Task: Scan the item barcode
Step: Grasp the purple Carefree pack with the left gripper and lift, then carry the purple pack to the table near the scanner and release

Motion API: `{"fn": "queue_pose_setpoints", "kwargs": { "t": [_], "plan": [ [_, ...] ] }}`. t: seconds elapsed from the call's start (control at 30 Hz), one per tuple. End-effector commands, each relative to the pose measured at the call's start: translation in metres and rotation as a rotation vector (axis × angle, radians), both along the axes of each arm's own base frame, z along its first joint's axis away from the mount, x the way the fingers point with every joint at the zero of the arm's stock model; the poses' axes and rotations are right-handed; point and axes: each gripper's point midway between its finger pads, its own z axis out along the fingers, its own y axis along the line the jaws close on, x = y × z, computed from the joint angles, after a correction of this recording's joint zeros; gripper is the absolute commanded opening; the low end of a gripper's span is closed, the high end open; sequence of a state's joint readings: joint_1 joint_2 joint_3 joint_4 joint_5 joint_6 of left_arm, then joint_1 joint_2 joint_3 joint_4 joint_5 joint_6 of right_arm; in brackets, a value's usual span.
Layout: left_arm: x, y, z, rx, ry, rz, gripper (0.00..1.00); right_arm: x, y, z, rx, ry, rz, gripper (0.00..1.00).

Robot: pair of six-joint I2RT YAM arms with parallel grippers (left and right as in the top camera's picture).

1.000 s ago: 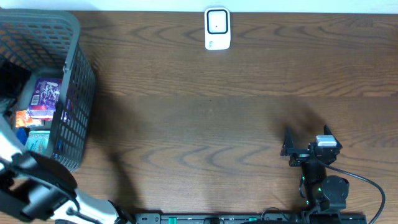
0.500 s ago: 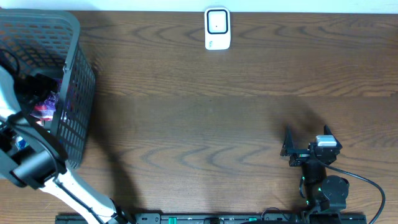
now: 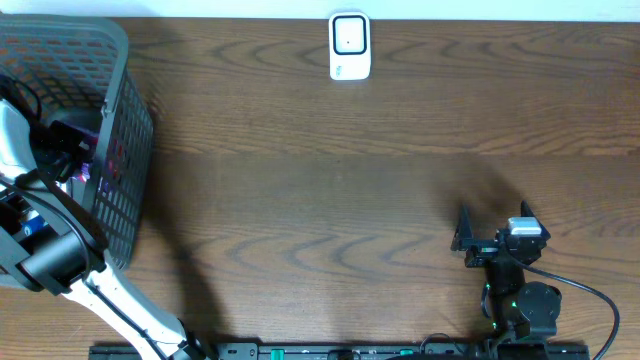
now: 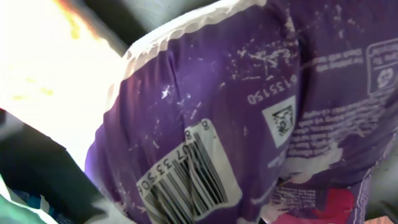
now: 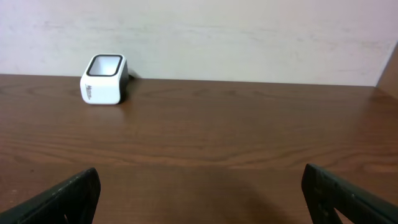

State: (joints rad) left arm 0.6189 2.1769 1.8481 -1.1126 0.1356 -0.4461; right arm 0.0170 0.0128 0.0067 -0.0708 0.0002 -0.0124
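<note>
- Left claw [image 3: 72,138]: down inside the basket [image 3: 128,190] at the table's left end; jaws together; its fingers do not show in the wrist view, so whether they pinch the packet cannot be told
- Right claw [image 5: 202,198]: jaws wide apart, empty, low over the table [image 3: 320,180] at the near right, facing the scanner
- Packet [image 4: 236,118]: purple film pouch, in the basket, right under the left wrist camera and filling its view; white crimped seal along the upper edge; other goods beside it, too blurred to name
- Barcode [image 4: 186,180]: white label, lower left of the face shown, skewed, partly cut by the frame edge
- Scanner [image 3: 349,46]: small white unit, middle of the table's far edge, well apart from the basket
- Handling, judged: light, soft, crinkly; film likely slippery, apt to sag or fold if taken by one corner; contents possibly crushable
- Hold, judged: on the crimped seal or a side edge, clear of the label, so the barcode lies flat and uncovered toward the scanner
</note>
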Motion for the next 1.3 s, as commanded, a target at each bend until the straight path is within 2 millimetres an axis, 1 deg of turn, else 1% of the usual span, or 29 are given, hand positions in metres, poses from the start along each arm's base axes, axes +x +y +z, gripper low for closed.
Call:
{"fn": "queue_pose_setpoints", "kwargs": {
  "t": [0.0,0.07,0.17,0.27,0.33,0.43,0.5,0.57,0.63,0.67,0.7,0.73,0.8,0.83,0.9,0.97,1.03,1.07,1.13,1.17,1.2,1.27],
  "plan": [
    [-0.007,0.003,0.010,0.024,0.019,0.007,0.07,0.000,-0.001,-0.001,-0.012,0.004,-0.004,0.99],
    [-0.004,0.005,0.032,0.053,-0.028,0.007,0.07,0.000,-0.001,-0.001,-0.012,0.004,-0.004,0.99],
    [0.003,0.005,0.081,0.110,-0.147,0.007,0.07,0.000,-0.001,-0.001,-0.012,0.004,-0.004,0.99],
    [0.007,0.005,0.141,0.202,-0.303,0.007,0.07,0.000,-0.001,-0.001,-0.012,0.004,-0.004,0.99],
    [0.006,0.003,0.182,0.270,-0.405,0.009,0.07,0.000,-0.001,-0.001,-0.012,0.004,-0.004,0.99],
    [-0.002,-0.002,0.248,0.374,-0.574,0.042,0.07,0.000,-0.001,-0.001,-0.012,0.004,-0.005,0.99],
    [-0.012,-0.009,0.288,0.414,-0.686,0.101,0.07,0.000,-0.001,-0.001,-0.012,0.004,-0.004,0.99],
    [-0.022,-0.020,0.320,0.409,-0.785,0.192,0.08,0.000,-0.001,-0.001,-0.012,0.004,-0.004,0.99],
    [-0.024,-0.037,0.343,0.370,-0.878,0.217,0.07,0.000,-0.001,-0.001,-0.012,0.004,-0.004,0.99],
    [-0.019,-0.053,0.355,0.338,-0.935,0.172,0.07,0.000,-0.001,-0.001,-0.012,0.004,-0.004,0.99],
    [-0.011,-0.074,0.367,0.289,-1.000,0.102,0.07,0.000,-0.001,-0.001,-0.012,0.004,-0.005,0.99],
    [-0.004,-0.091,0.374,0.250,-1.039,0.048,0.07,0.000,-0.001,-0.001,-0.012,0.004,-0.004,0.99],
    [0.012,-0.135,0.384,0.149,-1.105,-0.088,0.07,0.000,-0.001,-0.001,-0.012,0.004,-0.004,0.99],
    [0.021,-0.162,0.383,0.098,-1.114,-0.157,0.07,0.000,-0.001,-0.001,-0.012,0.004,-0.004,0.99],
    [0.033,-0.205,0.377,0.037,-1.106,-0.273,0.07,0.000,-0.001,-0.001,-0.012,0.004,-0.005,0.99],
    [0.044,-0.254,0.366,-0.016,-1.086,-0.420,0.07,0.000,-0.001,-0.001,-0.012,0.004,-0.004,0.99],
    [0.052,-0.305,0.349,-0.067,-1.051,-0.570,0.07,0.000,-0.001,-0.001,-0.012,0.004,-0.004,0.99],
    [0.055,-0.323,0.341,-0.083,-1.037,-0.626,0.07,0.000,-0.001,-0.001,-0.012,0.004,-0.004,0.99],
    [0.060,-0.366,0.318,-0.123,-0.990,-0.753,0.07,0.000,-0.001,-0.001,-0.012,0.004,-0.004,0.99],
    [0.061,-0.386,0.306,-0.141,-0.963,-0.812,0.07,0.000,-0.001,-0.001,-0.012,0.004,-0.005,0.99],
    [0.062,-0.401,0.295,-0.154,-0.940,-0.857,0.07,0.000,-0.001,-0.001,-0.012,0.004,-0.004,0.99],
    [0.063,-0.437,0.265,-0.192,-0.875,-0.944,0.07,0.000,-0.001,-0.001,-0.012,0.004,-0.004,0.99]
  ]
}}
